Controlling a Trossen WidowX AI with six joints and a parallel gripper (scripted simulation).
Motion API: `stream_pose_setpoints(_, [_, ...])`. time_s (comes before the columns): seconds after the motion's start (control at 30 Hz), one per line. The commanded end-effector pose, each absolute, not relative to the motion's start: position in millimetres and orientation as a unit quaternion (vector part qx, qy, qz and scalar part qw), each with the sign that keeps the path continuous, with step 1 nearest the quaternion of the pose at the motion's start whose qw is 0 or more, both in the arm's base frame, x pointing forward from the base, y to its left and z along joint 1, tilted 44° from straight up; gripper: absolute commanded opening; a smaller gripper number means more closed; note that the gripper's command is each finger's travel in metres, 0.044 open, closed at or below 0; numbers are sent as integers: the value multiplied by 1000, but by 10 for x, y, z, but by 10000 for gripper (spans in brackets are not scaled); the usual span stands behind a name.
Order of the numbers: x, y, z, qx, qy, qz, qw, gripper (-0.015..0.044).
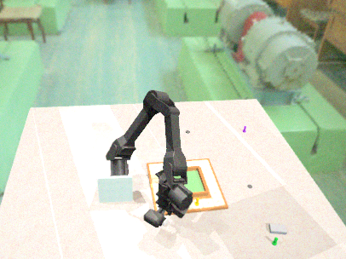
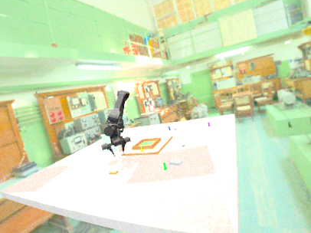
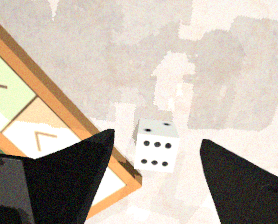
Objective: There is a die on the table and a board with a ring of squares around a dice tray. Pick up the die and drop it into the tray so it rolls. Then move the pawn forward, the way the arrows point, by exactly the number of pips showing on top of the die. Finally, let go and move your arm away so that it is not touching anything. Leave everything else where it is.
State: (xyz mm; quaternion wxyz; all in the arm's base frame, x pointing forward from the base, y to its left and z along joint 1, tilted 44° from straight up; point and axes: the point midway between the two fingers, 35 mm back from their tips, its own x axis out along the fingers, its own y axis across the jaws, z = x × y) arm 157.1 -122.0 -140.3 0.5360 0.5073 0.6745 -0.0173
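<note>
— Where's the die (image 3: pixel 156 145)?
— On the table (image 3: pixel 100 40), just off the outer corner of the board (image 3: pixel 75 112), apart from its orange rim. Sits between the two dark fingers in the wrist view, touched by neither.

— Which way up?
— Flat on one face, a cube, so no long axis to speak of. Six pips on the top face, two visible on a side face. Edges turned well off the line of the board's rim.

— And the gripper (image 3: pixel 157 172)?
— Partly spread, gripping nothing, hanging low over the die with a finger on either side.

— Anything hard to make out?
— Plenty. From the top view the die is hidden under the arm (image 1: pixel 168 152); from the exterior view, lost under the gripper head. Board cut off at the wrist picture's left edge, only a few squares and one arrow mark showing. Tray (image 1: pixel 193 181) half covered by the arm from above, green floor showing on its right side.

— The pawn?
— Yellow pawn (image 1: pixel 197 201) upright on the board's near row, just right of the gripper head; exact square cannot be told
</note>
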Motion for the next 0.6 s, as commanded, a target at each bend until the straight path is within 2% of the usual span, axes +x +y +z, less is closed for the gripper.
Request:
stream_pose_setpoints(0.0, [1540,-1124,-1449,514,677,-15,527,275])
stream_pose_setpoints(0.1, [1540,-1124,-1449,514,677,-15,527,275])
stream_pose_setpoints(0.33, [1540,-1124,-1449,514,677,-15,527,91])
stream_pose_setpoints(0.53, [1540,-1124,-1449,514,677,-15,527,51])
stream_pose_setpoints(0.57, [1540,-1124,-1449,514,677,-15,527,25])
